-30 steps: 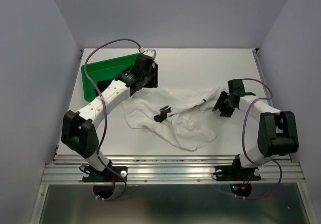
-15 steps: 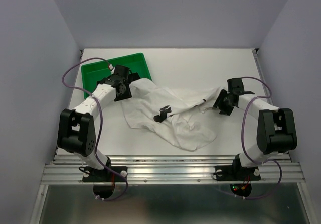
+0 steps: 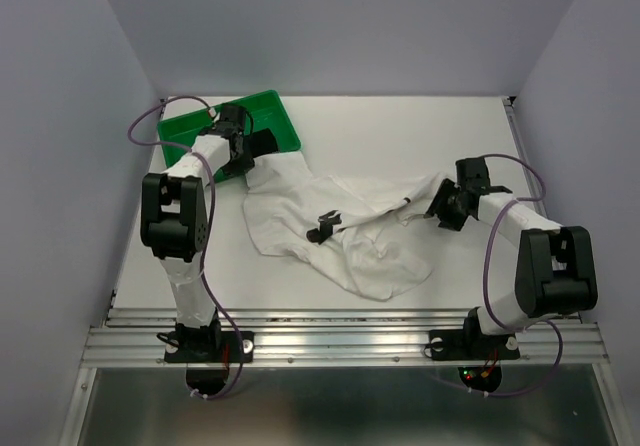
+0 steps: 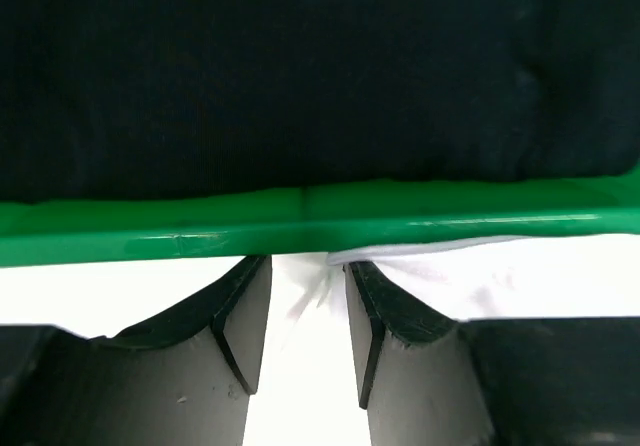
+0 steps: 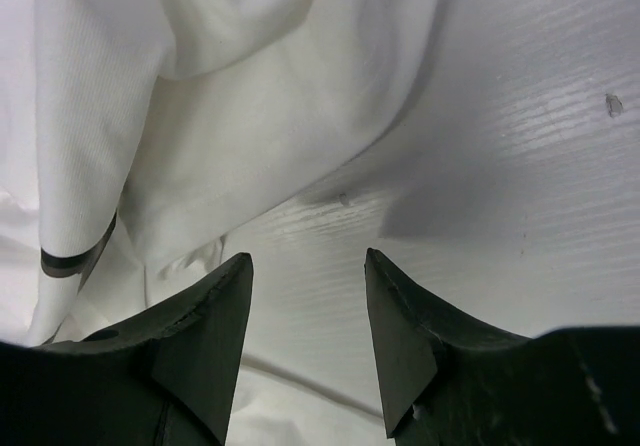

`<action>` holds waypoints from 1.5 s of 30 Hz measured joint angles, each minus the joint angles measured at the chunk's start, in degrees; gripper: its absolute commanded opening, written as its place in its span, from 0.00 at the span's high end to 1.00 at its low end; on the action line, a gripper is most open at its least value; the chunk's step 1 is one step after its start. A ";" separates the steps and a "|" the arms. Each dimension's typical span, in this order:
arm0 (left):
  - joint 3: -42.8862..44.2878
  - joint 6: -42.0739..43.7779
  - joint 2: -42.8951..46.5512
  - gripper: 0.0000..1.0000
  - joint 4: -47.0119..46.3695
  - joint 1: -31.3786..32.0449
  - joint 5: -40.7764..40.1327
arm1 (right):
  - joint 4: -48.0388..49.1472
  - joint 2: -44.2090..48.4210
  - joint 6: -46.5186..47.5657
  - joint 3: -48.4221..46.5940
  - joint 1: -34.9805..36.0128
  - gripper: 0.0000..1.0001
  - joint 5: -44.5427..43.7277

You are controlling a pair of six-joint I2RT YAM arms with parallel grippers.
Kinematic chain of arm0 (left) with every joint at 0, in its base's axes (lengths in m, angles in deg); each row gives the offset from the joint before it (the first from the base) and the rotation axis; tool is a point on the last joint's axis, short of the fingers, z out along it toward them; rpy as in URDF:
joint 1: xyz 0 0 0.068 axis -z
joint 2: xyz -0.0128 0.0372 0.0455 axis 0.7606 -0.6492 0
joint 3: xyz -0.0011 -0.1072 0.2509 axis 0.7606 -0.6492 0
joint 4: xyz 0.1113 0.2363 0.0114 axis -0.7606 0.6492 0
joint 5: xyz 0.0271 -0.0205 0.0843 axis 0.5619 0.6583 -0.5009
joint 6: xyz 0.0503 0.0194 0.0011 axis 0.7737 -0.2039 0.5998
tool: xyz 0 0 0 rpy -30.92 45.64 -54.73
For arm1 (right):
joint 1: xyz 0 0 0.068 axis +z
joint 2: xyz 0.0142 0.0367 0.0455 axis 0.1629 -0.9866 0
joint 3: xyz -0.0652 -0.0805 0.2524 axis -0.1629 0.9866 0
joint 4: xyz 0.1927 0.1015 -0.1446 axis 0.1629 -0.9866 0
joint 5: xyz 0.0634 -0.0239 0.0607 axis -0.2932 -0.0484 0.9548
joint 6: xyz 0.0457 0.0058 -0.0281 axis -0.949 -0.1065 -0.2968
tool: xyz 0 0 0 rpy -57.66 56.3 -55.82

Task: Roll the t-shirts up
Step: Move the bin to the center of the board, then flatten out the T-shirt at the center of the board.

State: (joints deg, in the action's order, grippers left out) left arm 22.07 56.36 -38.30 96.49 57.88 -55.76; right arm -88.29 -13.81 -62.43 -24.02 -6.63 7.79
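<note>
The left hand (image 4: 306,264) is open over a corner of the white t-shirt (image 3: 340,236), right by the green tray (image 4: 150,231) at the far left corner of the table (image 3: 420,136). The right hand (image 5: 307,261) is spread and holds nothing, at the shirt's right end. That shirt lies crumpled in the middle of the table, not rolled. The black t-shirt (image 4: 300,76) sits in the tray, mostly hidden from above. I think no rolling has begun.

White t-shirt (image 4: 450,271) under open fingers (image 4: 235,316), at tray rim (image 4: 300,221)
</note>
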 measured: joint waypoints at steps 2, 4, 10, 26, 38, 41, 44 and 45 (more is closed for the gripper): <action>3.34 0.02 -1.81 0.54 -0.17 -0.46 0.55 | -0.13 1.31 0.00 0.57 0.00 0.45 0.00; 6.27 0.02 -3.02 0.55 -0.22 -0.90 0.92 | 0.00 2.01 0.02 0.94 0.00 0.46 0.00; 9.73 0.09 -2.89 0.56 -0.37 -1.33 3.45 | 0.00 2.08 0.24 1.53 0.00 0.46 -0.02; -28.28 -10.10 35.28 0.55 -1.38 24.96 8.41 | 0.07 -3.10 1.62 -1.31 -0.04 0.48 -5.66; -39.69 -20.28 32.70 0.46 -6.58 28.79 11.63 | 2.01 -12.26 0.35 -11.26 -0.59 0.99 -10.99; -38.62 -20.26 27.39 0.50 -7.69 28.79 10.95 | 2.23 -11.26 0.37 -10.97 -2.36 0.99 -12.07; -34.51 -19.89 20.94 0.63 -7.58 28.70 9.86 | 2.32 -6.27 0.46 -8.50 -5.53 0.99 -13.03; -33.38 -19.63 19.85 0.68 -7.89 28.70 9.40 | 2.40 -4.85 0.46 -7.80 -6.38 0.99 -13.18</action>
State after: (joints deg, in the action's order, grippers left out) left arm -11.30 36.74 -18.45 88.60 86.58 -46.36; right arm -85.89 -18.66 -61.97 -31.82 -13.01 -5.39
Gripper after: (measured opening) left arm 0.429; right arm 0.020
